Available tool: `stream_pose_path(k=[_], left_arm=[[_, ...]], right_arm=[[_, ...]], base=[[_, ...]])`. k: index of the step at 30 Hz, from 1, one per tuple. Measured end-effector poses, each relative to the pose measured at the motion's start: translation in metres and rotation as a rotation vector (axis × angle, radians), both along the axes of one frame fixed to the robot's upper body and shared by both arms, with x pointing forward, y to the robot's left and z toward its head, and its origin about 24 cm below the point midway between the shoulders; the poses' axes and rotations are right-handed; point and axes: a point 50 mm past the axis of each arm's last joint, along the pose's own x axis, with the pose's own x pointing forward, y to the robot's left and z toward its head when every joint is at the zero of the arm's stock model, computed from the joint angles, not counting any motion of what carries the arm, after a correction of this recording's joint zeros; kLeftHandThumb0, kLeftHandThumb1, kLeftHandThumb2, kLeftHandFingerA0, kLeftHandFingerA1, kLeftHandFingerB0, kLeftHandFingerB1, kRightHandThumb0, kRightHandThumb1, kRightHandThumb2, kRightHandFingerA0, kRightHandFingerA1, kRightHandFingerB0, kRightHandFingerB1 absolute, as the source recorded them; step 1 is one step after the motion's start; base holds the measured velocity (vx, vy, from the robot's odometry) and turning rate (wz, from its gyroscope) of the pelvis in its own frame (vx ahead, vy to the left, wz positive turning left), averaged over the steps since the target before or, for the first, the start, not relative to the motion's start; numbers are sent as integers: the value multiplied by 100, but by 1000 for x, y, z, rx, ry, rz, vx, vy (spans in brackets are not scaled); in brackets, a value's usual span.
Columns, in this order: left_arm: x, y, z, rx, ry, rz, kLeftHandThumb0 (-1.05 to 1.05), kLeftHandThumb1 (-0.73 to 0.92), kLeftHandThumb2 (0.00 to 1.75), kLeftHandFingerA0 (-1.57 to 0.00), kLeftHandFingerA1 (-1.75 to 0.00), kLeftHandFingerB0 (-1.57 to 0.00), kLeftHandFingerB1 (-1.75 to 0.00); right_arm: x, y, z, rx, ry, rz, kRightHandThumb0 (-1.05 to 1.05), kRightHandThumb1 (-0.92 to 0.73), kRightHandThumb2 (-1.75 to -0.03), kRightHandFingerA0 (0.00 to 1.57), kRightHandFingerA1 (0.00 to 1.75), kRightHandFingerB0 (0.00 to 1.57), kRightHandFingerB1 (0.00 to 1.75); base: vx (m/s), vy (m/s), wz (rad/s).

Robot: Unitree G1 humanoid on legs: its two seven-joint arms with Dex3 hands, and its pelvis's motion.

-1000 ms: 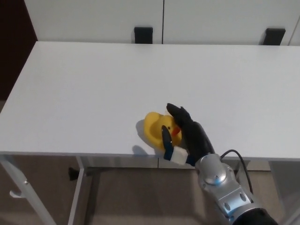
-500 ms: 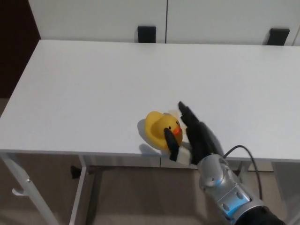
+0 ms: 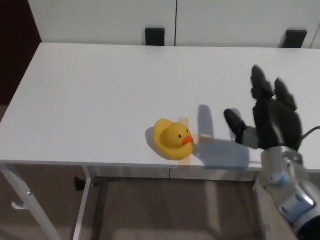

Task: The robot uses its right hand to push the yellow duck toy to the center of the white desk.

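Fingers of the right hand are spread apart, with nothing held.

Its thumb is pointed toward the yellow duck toy, from which the hand is kept well apart, raised above the white desk. The duck is seated near the desk's front edge, apparently on a pale strip, beak turned toward the hand.

Bare desk lies open all around the duck, and nothing stands between it and my raised, spread right hand.
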Motion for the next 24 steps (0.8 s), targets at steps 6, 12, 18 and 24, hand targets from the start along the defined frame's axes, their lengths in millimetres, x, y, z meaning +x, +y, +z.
stream_pose_path(k=[6,12,18,24], left_arm=[[-4,1,0,-1,0,14,-8,61,81,-93,-74,-92,-66],[-5,1,-1,-2,1,17,-10,64,75,-89,-72,-90,-64],[-2,0,0,-3,-7,16,-10,64,70,-89,-76,-91,-68],[-3,0,0,-3,-6,17,-10,64,72,-87,-70,-94,-67]], right_arm=[[-19,-45,24,-39,-112,-57,-91,-92,-87,0,0,0,0],[-46,-112,30,-63,-121,-202,-74,-73,-77,0,0,0,0],[-92,-194,27,-27,-65,-400,-42,-65,-80,113,108,0,48],[-141,-256,-2,-2,81,-631,-34,-39,-105,73,80,36,70]], base=[[0,0,0],[0,0,1],[0,0,0],[0,0,0]])
